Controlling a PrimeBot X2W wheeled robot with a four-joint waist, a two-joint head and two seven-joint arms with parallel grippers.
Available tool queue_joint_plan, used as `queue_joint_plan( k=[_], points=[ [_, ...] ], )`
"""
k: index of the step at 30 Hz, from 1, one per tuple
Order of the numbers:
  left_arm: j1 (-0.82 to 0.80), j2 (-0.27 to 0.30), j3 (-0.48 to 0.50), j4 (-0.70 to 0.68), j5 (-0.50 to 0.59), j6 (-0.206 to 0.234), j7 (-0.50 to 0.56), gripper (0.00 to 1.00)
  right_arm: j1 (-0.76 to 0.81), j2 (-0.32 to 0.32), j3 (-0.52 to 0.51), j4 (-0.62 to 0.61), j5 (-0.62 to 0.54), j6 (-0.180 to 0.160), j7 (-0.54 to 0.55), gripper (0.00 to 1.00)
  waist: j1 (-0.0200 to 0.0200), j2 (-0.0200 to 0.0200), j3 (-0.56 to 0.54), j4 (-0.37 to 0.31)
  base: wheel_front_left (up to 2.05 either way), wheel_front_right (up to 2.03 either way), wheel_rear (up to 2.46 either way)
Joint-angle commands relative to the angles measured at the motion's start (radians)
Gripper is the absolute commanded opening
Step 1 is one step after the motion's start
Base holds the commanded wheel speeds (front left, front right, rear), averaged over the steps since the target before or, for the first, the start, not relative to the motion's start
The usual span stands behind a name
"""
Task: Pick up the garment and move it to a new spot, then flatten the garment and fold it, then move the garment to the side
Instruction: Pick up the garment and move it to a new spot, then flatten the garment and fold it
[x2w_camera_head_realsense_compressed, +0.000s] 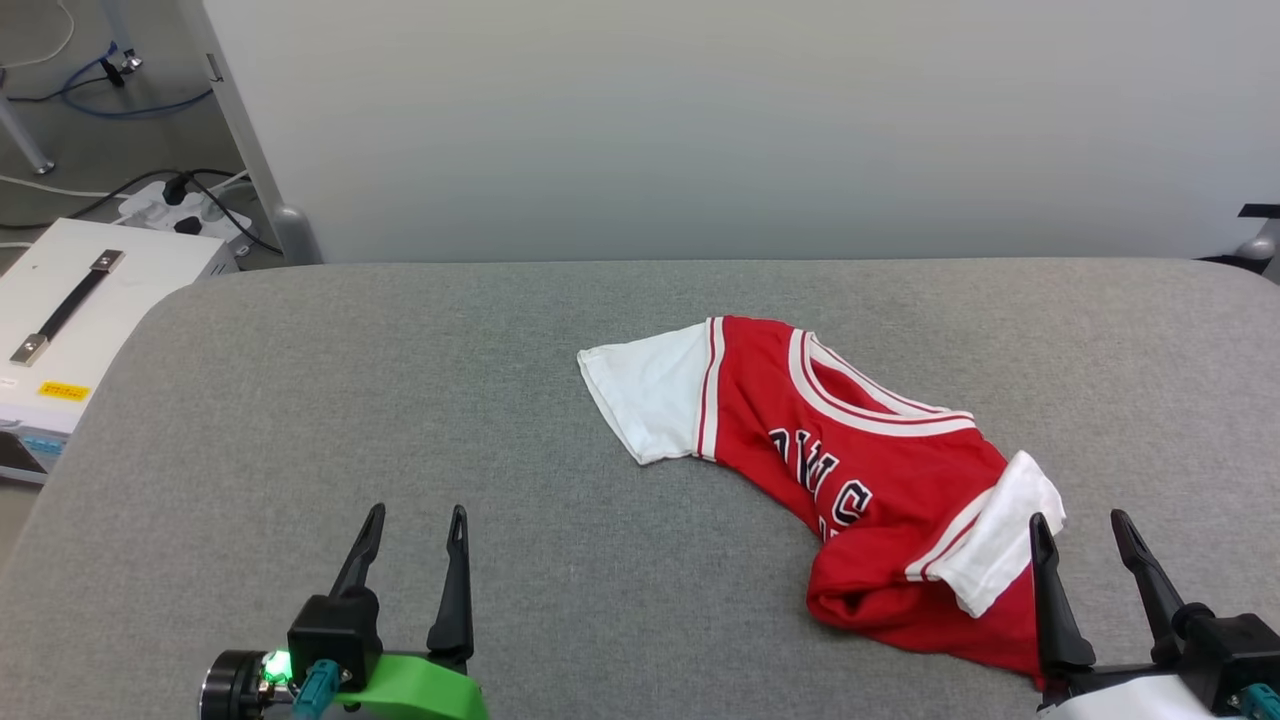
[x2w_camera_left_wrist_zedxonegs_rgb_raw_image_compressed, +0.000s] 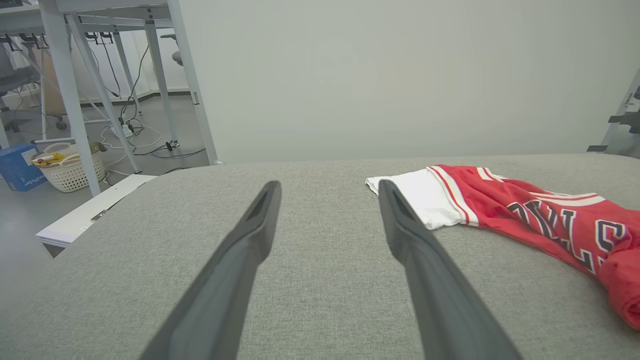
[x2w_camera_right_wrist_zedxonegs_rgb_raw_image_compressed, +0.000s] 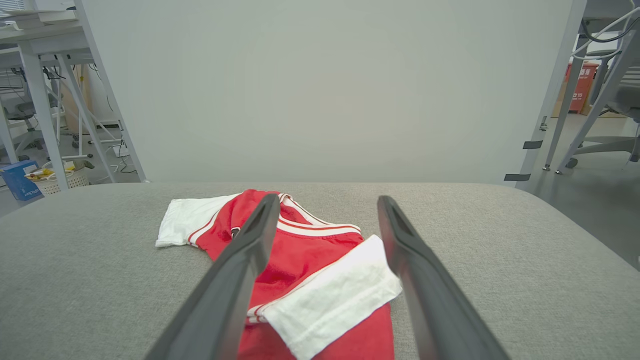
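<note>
You are looking at the garment (x2w_camera_head_realsense_compressed: 860, 470) lying crumpled on the right half of the grey padded table (x2w_camera_head_realsense_compressed: 400, 380), running from the table's middle toward its near right corner. One white sleeve (x2w_camera_head_realsense_compressed: 645, 400) is lying flat and pointing toward the table's centre. The striped collar is facing the table's far edge. The black lettering is showing only in part, since the red body is bunching into a fold toward the table's near edge. The other white sleeve (x2w_camera_head_realsense_compressed: 1000, 545) is lying folded over the red cloth at the end nearest the table's right corner.

Your left gripper (x2w_camera_head_realsense_compressed: 417, 512) is hanging over the table's near left part, jaws standing wide apart and holding nothing. In the left wrist view, bare grey table (x2w_camera_left_wrist_zedxonegs_rgb_raw_image_compressed: 320, 300) is showing between that gripper's (x2w_camera_left_wrist_zedxonegs_rgb_raw_image_compressed: 328, 186) fingers, and the garment (x2w_camera_left_wrist_zedxonegs_rgb_raw_image_compressed: 550, 225) is lying well off to one side.

Your right gripper (x2w_camera_head_realsense_compressed: 1078, 518) is sitting at the table's near right corner, its jaws also spread and gripping nothing. In the right wrist view the gripper (x2w_camera_right_wrist_zedxonegs_rgb_raw_image_compressed: 328, 199) is straddling the garment (x2w_camera_right_wrist_zedxonegs_rgb_raw_image_compressed: 305, 250), with the folded sleeve showing between the two fingers. The fingers are not touching the cloth.

A white partition (x2w_camera_head_realsense_compressed: 700, 120) is standing just beyond the table's far edge, and a white case with a black handle (x2w_camera_head_realsense_compressed: 90, 290) is sitting on the floor off the table's left side.
</note>
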Motion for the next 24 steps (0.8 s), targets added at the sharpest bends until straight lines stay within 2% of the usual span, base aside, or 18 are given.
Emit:
queue_joint_plan(
  k=[1,11,24],
  points=[
    [0.022,-0.01,0.009,0.002,0.014,-0.011,-0.006,1.0,0.015,-0.002,0.001,0.002,-0.005,-0.001,-0.009,1.0,0.0001,0.0,-0.005,-0.001,0.0,0.0,0.0],
    [0.046,-0.037,0.047,0.017,0.054,-0.05,-0.006,1.0,0.03,-0.002,-0.006,0.004,0.004,-0.001,-0.009,1.0,0.0001,0.0,-0.011,0.008,0.0,0.0,0.0],
    [0.051,-0.056,0.08,0.03,0.08,-0.073,-0.006,1.0,0.031,-0.002,-0.01,0.005,0.008,-0.001,-0.009,1.0,0.0001,0.0,-0.014,0.009,0.0,0.0,0.0]
  ],
)
